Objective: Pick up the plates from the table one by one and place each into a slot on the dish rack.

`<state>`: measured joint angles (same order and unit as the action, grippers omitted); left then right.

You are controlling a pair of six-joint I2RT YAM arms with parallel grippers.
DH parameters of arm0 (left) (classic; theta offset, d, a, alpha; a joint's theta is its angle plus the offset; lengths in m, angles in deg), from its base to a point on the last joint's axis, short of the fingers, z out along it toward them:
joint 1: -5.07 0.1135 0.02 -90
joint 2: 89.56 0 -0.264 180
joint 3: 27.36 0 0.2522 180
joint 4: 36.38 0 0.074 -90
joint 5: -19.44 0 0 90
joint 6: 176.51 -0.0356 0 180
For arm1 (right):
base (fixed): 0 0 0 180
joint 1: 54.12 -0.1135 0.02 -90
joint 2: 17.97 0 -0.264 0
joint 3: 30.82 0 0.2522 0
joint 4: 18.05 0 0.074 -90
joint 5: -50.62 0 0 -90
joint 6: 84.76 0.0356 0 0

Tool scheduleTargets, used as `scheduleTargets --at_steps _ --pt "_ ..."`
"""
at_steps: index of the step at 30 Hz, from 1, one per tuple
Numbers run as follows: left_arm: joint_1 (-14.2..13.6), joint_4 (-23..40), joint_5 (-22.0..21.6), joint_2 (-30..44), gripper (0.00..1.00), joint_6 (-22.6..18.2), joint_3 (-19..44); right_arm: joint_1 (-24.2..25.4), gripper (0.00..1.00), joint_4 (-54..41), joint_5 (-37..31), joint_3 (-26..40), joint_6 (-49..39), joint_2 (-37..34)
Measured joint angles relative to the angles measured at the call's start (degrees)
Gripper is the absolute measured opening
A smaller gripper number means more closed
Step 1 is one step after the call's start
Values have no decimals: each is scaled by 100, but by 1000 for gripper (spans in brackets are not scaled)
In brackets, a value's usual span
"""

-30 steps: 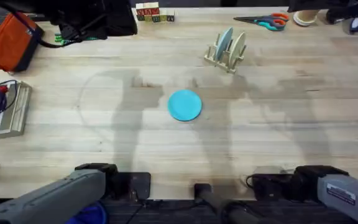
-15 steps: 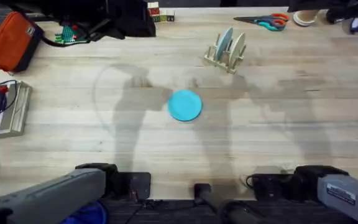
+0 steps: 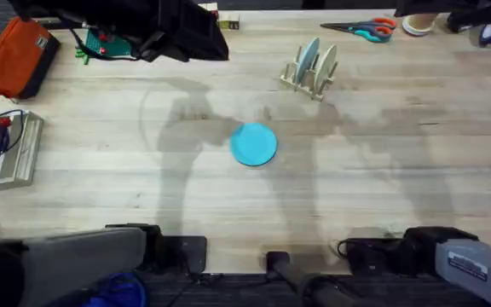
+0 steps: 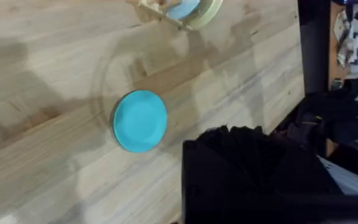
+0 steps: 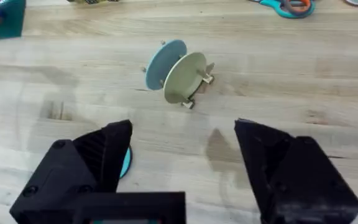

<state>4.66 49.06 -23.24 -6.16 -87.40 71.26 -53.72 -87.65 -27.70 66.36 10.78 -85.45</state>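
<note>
**Turquoise plate flat mid-surface, two plates racked**

Turquoise plate lying flat near the middle of the surface, well apart from both pincers. Beyond it, toward the far edge, the dish rack, holding a pale blue plate and a cream plate upright on edge in neighbouring slots.

Right pincer spread wide, black fingers far apart, gripping nothing, touching nothing. Seen from the right wrist: rack with its two plates out ahead, between the finger lines, and a sliver of turquoise peeking beside one finger.

Left pincer: shut — just a dark block of its body in the left wrist view, up over the surface, with the turquoise plate just beside that block and lower, nothing seen in its hold. Rack at that view's far edge.

Around the edges: scissors with orange and teal handles at the far side, right of the rack; an orange pouch at the far left; a boxy device with wires on the left edge; a large dark blurred shape across the far left. Open wood between plate and rack, nothing in the way.
</note>
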Motion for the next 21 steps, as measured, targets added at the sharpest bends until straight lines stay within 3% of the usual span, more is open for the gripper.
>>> scheduleTargets --at_steps 13,21 --pt "0 64 454 485 42 -357 -11 0 995 2 0 0 0 0" --pt "0 -699 936 485 42 -515 -954 0 995 2 0 0 0 0"
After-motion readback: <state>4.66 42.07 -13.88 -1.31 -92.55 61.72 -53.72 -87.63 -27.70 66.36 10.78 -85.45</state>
